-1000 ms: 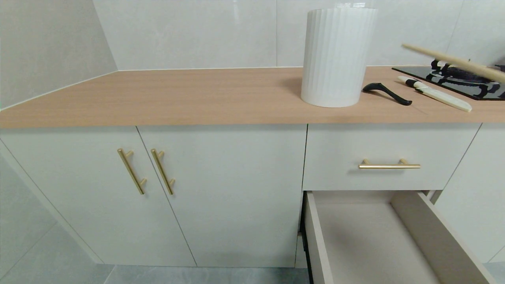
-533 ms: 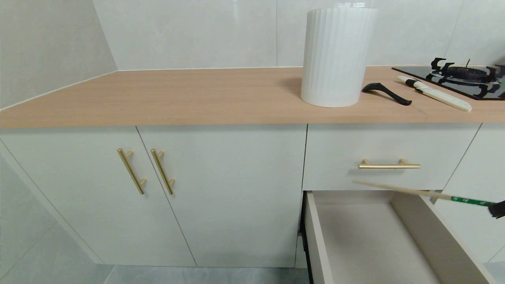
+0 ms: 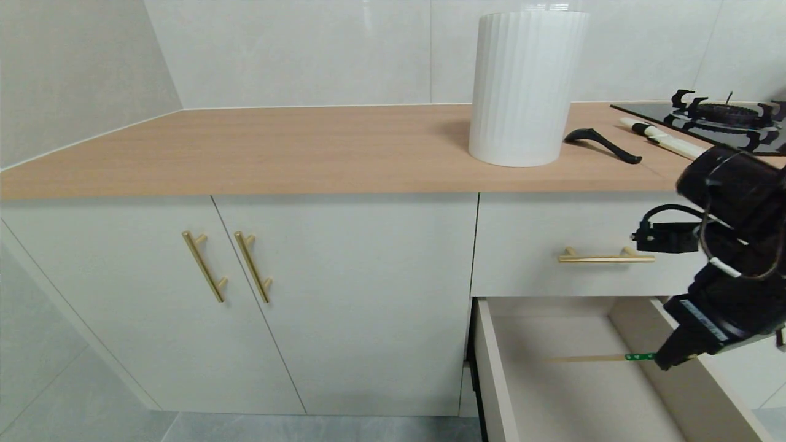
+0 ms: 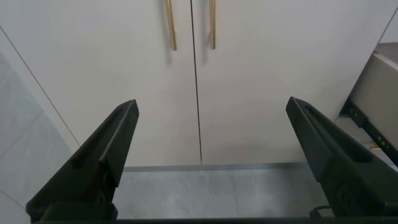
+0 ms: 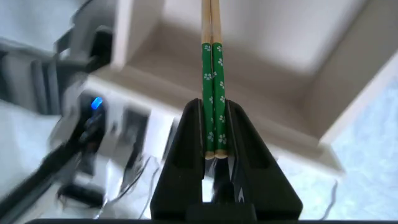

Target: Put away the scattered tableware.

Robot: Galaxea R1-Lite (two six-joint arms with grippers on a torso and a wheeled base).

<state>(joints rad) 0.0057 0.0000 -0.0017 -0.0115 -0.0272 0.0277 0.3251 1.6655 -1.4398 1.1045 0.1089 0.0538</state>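
My left gripper (image 4: 211,109) hangs in front of the pale cabinet doors (image 4: 249,93), well away from the work, its black fingers spread wide around nothing. On the wooden countertop (image 3: 307,147), the tall white ribbed canister (image 3: 522,86) has the black curved-handled utensil (image 3: 602,144) just beside it. The white knife with a black band (image 3: 660,138) lies beyond that; both wait for storing.

Below them my right gripper (image 3: 666,359) sits at the right wall of the open beige drawer (image 3: 488,362). Its fingers are pinched tight on the pair of pale wooden chopsticks with green flowered ends (image 5: 211,62). The sticks run roughly level across the drawer, tips pointing toward my left and, I judge, stopping short of the far wall. As far as I can tell they hover above the floor. Lowering and letting go looks like the next job, and it falls to the right arm.
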